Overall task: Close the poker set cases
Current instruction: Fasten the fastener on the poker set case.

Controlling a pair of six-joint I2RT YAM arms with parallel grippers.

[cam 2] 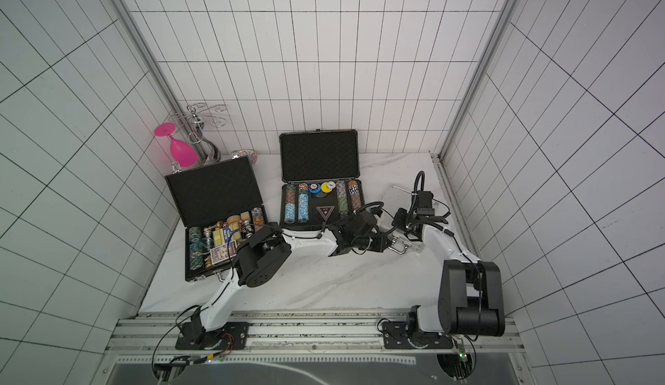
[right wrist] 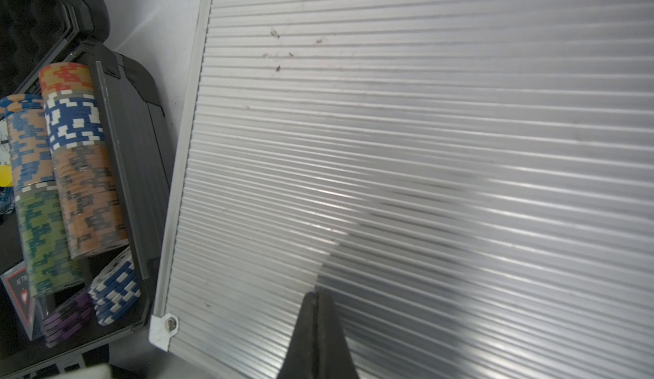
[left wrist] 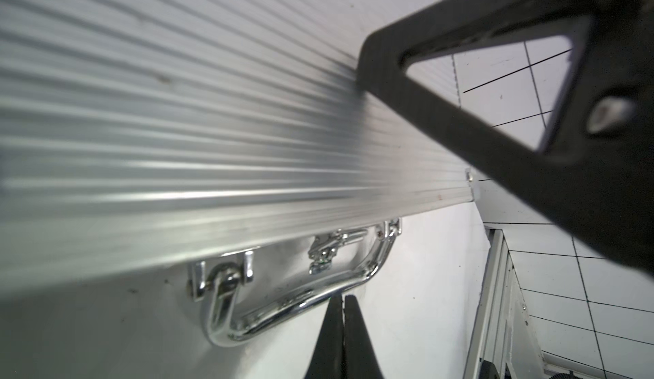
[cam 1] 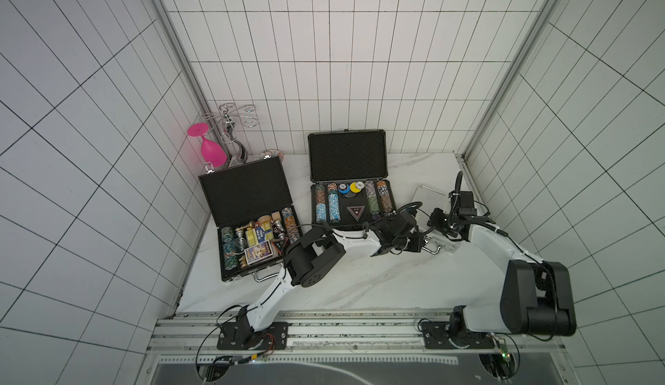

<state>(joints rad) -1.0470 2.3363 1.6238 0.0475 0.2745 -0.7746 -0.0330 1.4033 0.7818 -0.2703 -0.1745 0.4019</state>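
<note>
The small silver case (cam 1: 426,194) (left wrist: 177,111) lies at the right with its ribbed lid down. My right gripper (right wrist: 317,294) (cam 1: 435,223) is shut, its tips against or just over that lid (right wrist: 424,111). My left gripper (left wrist: 343,299) (cam 1: 419,246) is shut and holds nothing, with its tip right beside the chrome handle (left wrist: 283,306) on the case's front. The dark grey case (cam 1: 347,156) (right wrist: 134,129) in the middle stands open, with rows of chips inside. At the left the flat black case (cam 1: 246,192) (cam 2: 214,192) is also open, full of chips, cards and dice.
A chrome rack (cam 1: 230,120) with a pink glass (cam 1: 212,149) hanging upside down stands in the back left corner, a small dish (cam 1: 270,156) beside it. Tiled walls close in three sides. An aluminium rail (cam 1: 324,329) carrying both arm bases runs along the front.
</note>
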